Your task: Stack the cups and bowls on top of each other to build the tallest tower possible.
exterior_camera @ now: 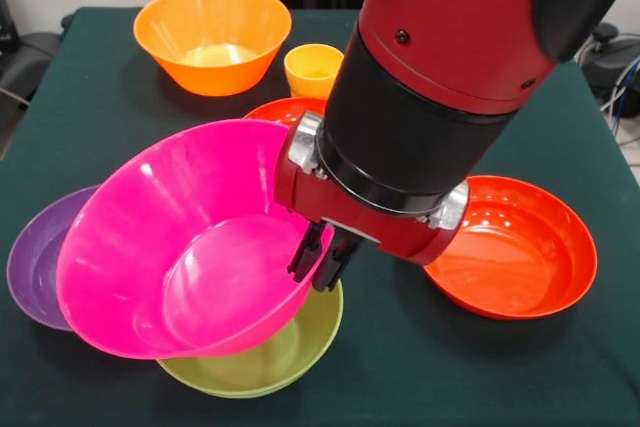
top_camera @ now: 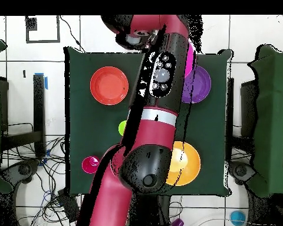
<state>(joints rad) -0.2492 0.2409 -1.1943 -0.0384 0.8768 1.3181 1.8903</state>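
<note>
The end effector [exterior_camera: 320, 255] seems clenched on the rim of the tilted magenta bowl [exterior_camera: 185, 237], which hangs in the air above the lime-green bowl [exterior_camera: 270, 357] at six o'clock on the surface [exterior_camera: 420, 367].

So I'm counting six bowls showing: one deep orange bowl [exterior_camera: 212, 37], one magenta bowl [exterior_camera: 190, 237], one lime-green bowl [exterior_camera: 265, 362], one purple bowl [exterior_camera: 35, 257] and two red-orange bowls [exterior_camera: 515, 247] [exterior_camera: 285, 110]. Only one yellow-orange cup [exterior_camera: 312, 69] is showing.

Robot lab: cloth-covered table [top_camera: 79, 76], loose cables [top_camera: 46, 176] on tiled floor [top_camera: 38, 35]
</note>
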